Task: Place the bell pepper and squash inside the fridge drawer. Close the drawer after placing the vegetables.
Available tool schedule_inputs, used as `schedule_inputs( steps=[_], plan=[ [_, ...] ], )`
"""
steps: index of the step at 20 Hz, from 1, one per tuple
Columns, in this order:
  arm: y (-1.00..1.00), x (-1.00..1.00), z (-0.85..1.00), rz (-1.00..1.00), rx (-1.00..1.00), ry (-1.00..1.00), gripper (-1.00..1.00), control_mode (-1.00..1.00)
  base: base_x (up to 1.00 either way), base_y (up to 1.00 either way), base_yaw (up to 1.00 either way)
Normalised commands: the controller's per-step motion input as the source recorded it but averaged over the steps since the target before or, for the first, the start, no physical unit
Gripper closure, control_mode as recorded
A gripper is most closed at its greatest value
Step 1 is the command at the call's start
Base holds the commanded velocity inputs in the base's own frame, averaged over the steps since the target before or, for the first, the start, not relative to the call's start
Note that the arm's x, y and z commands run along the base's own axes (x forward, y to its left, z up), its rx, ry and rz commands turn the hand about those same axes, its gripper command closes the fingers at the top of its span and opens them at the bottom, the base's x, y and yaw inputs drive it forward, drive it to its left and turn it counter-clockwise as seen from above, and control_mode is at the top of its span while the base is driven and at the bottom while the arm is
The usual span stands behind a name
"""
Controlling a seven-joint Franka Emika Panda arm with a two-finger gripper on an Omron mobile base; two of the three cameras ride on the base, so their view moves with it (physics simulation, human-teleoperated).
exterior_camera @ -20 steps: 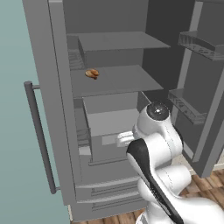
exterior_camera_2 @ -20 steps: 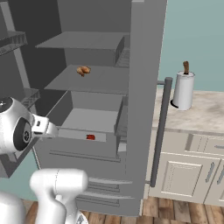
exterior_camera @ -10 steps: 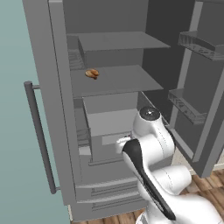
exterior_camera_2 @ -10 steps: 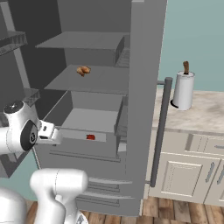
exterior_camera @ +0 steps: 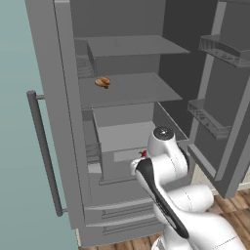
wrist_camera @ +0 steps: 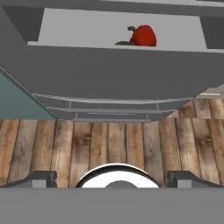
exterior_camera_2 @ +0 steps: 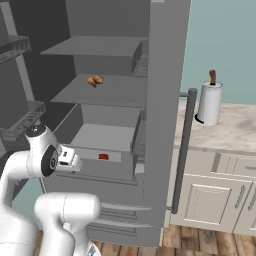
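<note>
Bell pepper [wrist_camera: 142, 36] lies inside the fridge drawer [wrist_camera: 113, 65], near its front wall, with bare drawer floor around it. Part of a dark green thing touches its left side. The drawer stands pulled out. The gripper [wrist_camera: 112, 179] hangs in front of the drawer's front panel, jaws spread wide and empty.

The gripper [wrist_camera: 112, 177], jaws spread wide, hangs outside the pulled-out fridge drawer [wrist_camera: 113, 72], whose front wall rises directly ahead and blocks the straight path in. Beyond that wall the bell pepper [wrist_camera: 142, 36] sits against it on the inside, a dark green shape just beside it, with bare floor farther back. Open air lies below the gripper, down to the wooden floor [wrist_camera: 109, 144].
</note>
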Motion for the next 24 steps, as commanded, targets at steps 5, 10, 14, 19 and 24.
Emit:
schedule_inputs(
  steps=[5,10,14,19,24],
  plan=[
    [-0.17,0.43,-0.49,0.0,0.04,0.0,-1.0,-1.0,0.0,0.0,0.0],
    [-0.02,0.62,-0.23,0.0,0.08,0.0,-1.0,-1.0,0.0,0.0,0.0],
    [0.0,0.65,-0.14,0.0,0.06,0.0,-1.0,-1.0,0.0,0.0,0.0],
    [0.0,0.66,-0.2,0.0,0.06,0.0,-1.0,-1.0,0.0,0.0,0.0],
    [0.0,0.7,-0.28,0.0,0.06,0.0,-1.0,-1.0,0.0,0.0,0.0]
  ],
)
